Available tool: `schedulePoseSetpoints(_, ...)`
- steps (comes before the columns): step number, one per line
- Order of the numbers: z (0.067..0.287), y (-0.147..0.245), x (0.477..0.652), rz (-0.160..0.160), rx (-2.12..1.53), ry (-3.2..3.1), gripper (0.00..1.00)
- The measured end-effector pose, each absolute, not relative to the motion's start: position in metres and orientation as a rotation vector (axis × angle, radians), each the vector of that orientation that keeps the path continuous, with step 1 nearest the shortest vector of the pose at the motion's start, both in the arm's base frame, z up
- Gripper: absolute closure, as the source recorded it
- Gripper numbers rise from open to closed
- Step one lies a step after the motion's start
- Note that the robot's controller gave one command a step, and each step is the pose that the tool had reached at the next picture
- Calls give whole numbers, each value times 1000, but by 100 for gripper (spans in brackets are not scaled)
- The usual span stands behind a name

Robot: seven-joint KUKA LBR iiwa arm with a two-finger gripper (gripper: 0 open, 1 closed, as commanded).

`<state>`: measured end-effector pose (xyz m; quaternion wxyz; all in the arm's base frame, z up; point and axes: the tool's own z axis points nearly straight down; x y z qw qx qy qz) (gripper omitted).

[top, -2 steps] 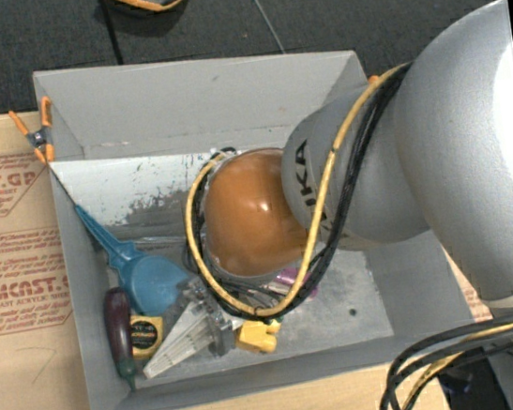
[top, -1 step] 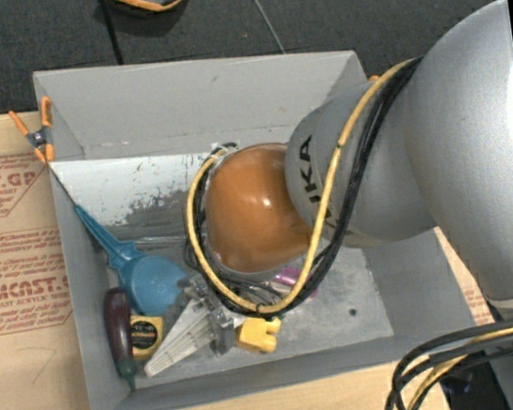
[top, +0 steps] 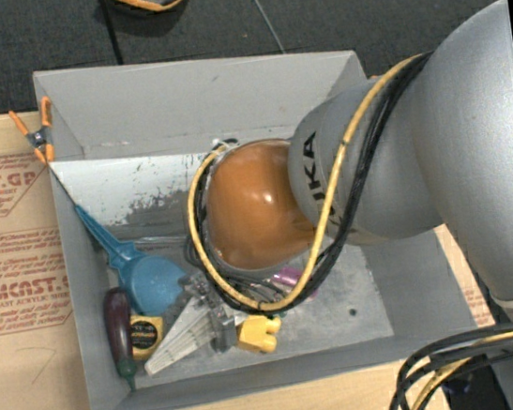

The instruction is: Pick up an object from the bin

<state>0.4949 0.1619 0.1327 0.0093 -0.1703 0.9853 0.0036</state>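
Camera view: in the lower middle of the frame the gripper (top: 218,320) is down in a small heap on the bin (top: 348,314) floor, between a yellow block (top: 258,333) and a clear plastic piece (top: 176,341). How wide it stands cannot be told. Further left lie a yellow tape measure (top: 143,334), a blue bulb syringe (top: 151,278) and 1 dark purple item (top: 118,328).

Overhead cam, slightly oblique, over bin (top: 175,97)
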Motion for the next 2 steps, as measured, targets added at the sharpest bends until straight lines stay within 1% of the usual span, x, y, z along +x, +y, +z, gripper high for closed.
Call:
schedulePoseSetpoints(1,142,162,494,10,-533,3082,100)
schedulePoseSetpoints(2,159,162,494,11,-533,3081,100)
